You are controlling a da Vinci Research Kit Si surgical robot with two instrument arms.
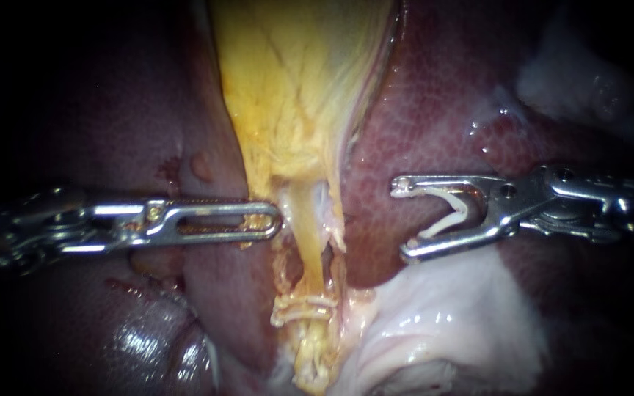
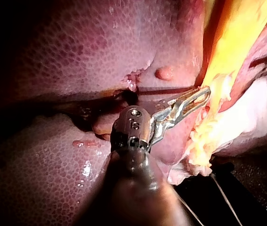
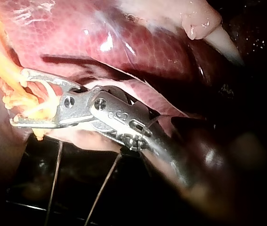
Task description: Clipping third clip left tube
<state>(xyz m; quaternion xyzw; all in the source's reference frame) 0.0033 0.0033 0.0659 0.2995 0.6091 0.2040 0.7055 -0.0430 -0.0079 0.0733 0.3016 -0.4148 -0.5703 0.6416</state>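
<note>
The yellow gallbladder (image 1: 295,81) narrows downward into a yellow tube (image 1: 304,242), with a paler strand (image 1: 335,227) to its right. Two pale clips (image 1: 302,306) cross the tube low down. My left instrument (image 1: 277,220) comes in level from the left, its slotted jaws shut on the yellow tissue at the gallbladder's neck (image 2: 215,87). My right instrument (image 1: 403,218) hovers over the liver to the right of the tubes, apart from them. Its jaws stand wide apart and hold a white V-shaped clip (image 1: 445,216). In the right wrist view the instrument (image 3: 19,98) points at the yellow tissue (image 3: 11,75).
Dark red liver (image 1: 442,110) lies on both sides of the gallbladder. Pale white tissue (image 1: 464,323) spreads below my right instrument, and more (image 1: 581,81) sits at the upper right. Thin pale threads (image 3: 55,174) hang under the right instrument.
</note>
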